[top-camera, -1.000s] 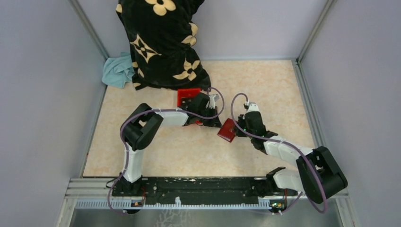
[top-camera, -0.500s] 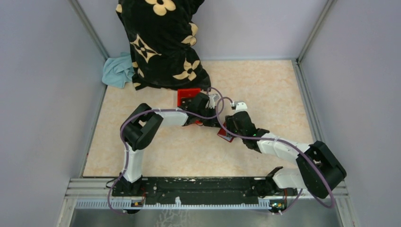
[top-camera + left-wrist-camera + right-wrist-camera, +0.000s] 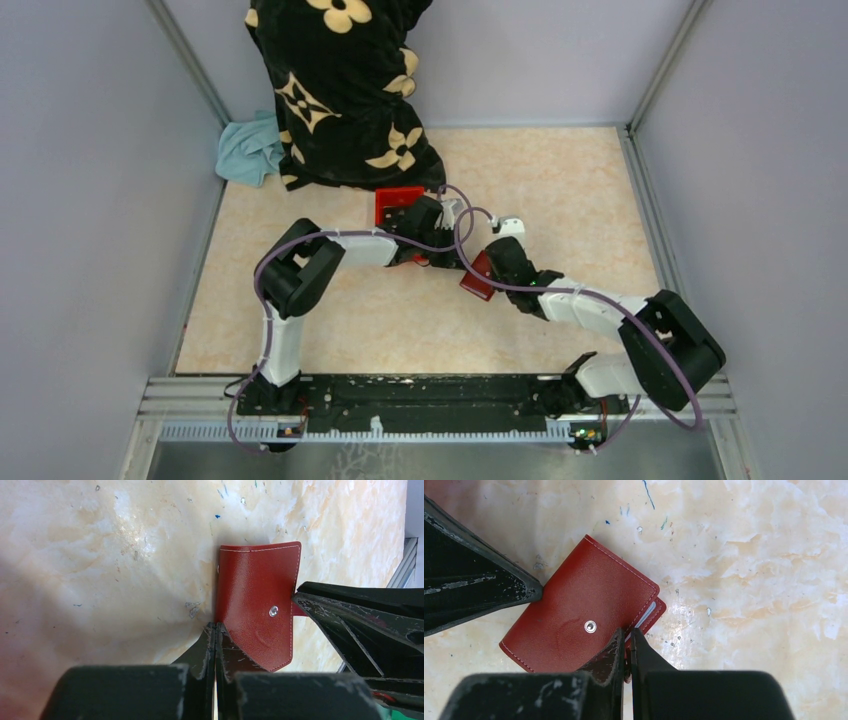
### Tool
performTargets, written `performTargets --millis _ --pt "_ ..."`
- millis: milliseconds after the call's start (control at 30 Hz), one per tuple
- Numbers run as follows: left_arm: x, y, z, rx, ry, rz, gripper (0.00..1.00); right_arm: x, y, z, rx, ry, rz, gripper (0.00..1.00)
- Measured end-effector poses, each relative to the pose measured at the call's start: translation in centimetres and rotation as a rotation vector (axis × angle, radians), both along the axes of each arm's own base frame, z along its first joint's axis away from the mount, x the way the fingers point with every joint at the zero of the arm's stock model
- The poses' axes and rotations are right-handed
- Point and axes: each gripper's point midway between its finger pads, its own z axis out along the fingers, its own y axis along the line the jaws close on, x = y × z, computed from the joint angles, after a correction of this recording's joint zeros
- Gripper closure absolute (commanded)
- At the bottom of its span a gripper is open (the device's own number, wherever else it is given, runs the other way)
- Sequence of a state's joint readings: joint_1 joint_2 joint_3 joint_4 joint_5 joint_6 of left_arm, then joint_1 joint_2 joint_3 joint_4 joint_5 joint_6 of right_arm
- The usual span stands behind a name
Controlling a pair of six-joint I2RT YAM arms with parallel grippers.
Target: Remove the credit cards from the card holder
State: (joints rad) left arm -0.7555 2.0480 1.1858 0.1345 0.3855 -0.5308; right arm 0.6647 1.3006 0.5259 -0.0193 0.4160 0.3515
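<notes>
Right wrist: right gripper (image 3: 628, 632) clamped card holder (image 3: 574, 615) flap edge, likely to peel it open; left gripper (image 3: 215, 626) pinched opposite edge as anchor

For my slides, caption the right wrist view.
Red card holder on marbled tabletop, right jaws pinching its flap edge, pale card peeking.
</notes>
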Motion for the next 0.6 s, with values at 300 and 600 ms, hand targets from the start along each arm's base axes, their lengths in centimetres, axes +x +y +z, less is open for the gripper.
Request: performTargets --millis 300,600 --pt "0.0 0.0 0.0 -0.003 -0.002 0.001 1.00 0.4 -0.1 1.9 0.027 -0.058 -0.017 1.00" --pt "-1.0 1.8 0.3 0.003 -0.038 0.036 0.62 0.5 -0.7 5.5 0.082 -0.139 -0.041 1.00"
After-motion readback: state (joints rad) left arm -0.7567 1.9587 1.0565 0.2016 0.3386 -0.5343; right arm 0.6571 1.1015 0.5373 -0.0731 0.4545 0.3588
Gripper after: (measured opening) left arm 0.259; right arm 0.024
